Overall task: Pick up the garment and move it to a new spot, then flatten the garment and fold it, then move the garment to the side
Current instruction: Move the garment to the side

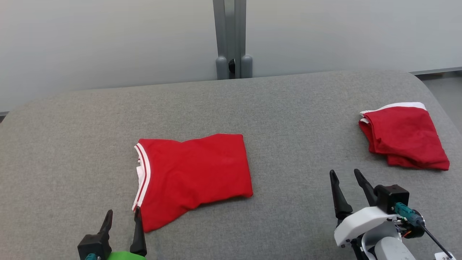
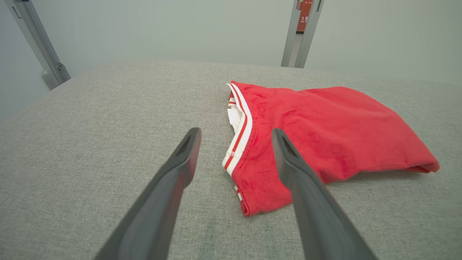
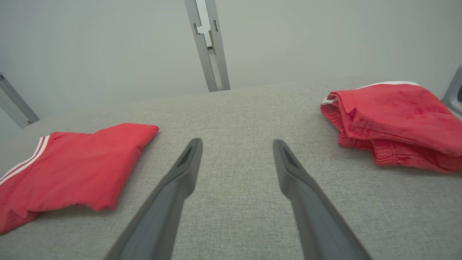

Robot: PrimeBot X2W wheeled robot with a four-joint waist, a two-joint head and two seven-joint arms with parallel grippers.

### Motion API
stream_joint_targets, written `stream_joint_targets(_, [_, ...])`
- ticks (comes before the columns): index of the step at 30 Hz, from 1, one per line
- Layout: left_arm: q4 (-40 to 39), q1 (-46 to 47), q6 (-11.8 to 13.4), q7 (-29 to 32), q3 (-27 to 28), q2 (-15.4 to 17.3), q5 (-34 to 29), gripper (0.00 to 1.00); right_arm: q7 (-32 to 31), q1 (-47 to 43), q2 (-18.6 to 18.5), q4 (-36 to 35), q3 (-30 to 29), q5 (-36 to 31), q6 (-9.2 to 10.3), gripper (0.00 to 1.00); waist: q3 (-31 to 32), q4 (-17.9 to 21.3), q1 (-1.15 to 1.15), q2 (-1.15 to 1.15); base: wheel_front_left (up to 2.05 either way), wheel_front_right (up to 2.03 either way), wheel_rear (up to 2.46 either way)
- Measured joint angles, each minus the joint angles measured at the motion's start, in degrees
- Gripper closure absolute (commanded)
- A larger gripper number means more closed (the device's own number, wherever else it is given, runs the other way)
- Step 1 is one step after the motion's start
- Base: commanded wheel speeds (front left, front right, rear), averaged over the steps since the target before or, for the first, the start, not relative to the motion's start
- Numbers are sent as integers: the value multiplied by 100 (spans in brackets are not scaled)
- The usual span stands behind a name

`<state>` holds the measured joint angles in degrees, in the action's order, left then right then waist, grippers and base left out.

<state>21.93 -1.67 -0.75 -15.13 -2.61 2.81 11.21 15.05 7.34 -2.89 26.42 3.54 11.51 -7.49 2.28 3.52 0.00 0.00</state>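
Grey table, folded red garment, wall sign unreadable

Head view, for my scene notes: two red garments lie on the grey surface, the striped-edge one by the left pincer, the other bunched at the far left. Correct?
No: the bunched garment lies at the far right, beyond the right pincer, as the head view shows. The striped-edge garment is by the left pincer.

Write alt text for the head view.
A red garment with white trim lies folded on a grey table, a second red garment at far right. The left pincer and right pincer are open and empty.
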Motion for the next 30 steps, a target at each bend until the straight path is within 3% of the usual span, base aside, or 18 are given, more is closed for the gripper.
stream_joint_targets(10, [37, 40, -42, 0, -290, 1, 33, 0, 0, 55, -1, 163, 188, 85, 0, 0, -165, -296, 0, 0, 0, 0, 0])
stream_joint_targets(14, [32, 230, -77, 0, -576, -2, 34, 0, 0, 498, 10, 312, 474, 166, 0, 0, -318, -555, 0, 0, 0, 0, 0])
stream_joint_targets(21, [19, 481, -69, 0, -973, 4, 124, 0, 0, 1454, 12, 1183, 582, 216, 0, 0, -669, -1188, 0, 0, 0, 0, 0])
stream_joint_targets(30, [30, 620, -22, 0, -1179, 5, 299, 0, 0, 2077, 22, 2265, 658, 1056, 0, 0, -1127, -2011, 0, 0, 0, 0, 0])
